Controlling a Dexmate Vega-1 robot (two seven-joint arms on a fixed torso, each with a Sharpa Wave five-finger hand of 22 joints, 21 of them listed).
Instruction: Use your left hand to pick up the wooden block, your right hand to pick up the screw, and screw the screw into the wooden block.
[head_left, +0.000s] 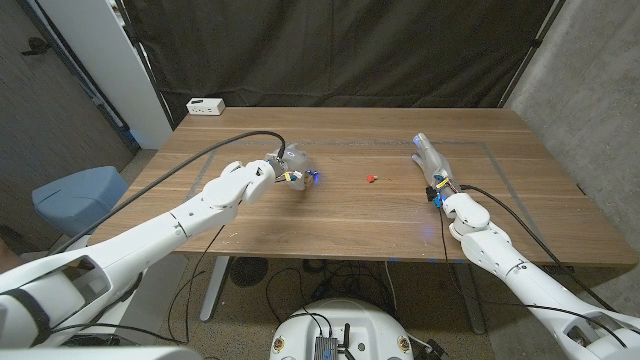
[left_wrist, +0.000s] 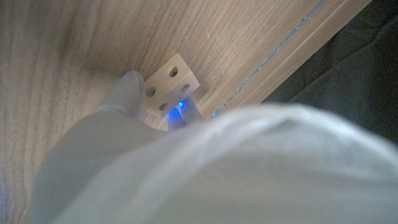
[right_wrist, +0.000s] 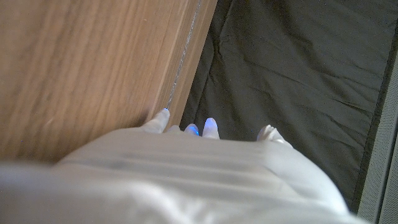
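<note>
Two fingers of my left hand (left_wrist: 186, 168) bracket the wooden block (left_wrist: 169, 83) on the table (head_left: 350, 215), not yet clamped; I'd close evenly. Red screw (head_left: 371, 179) lies mid-table; right hand (head_left: 432, 160) waits, fingers extended, holding nothing.

Left arm: reaches forward over table; left hand (head_left: 287, 167) lowered, fingers (left_wrist: 127, 93) curled downward. Right arm: extended forward; right hand (head_left: 432, 160) outstretched, fingers straight and apart, holding nothing
</note>
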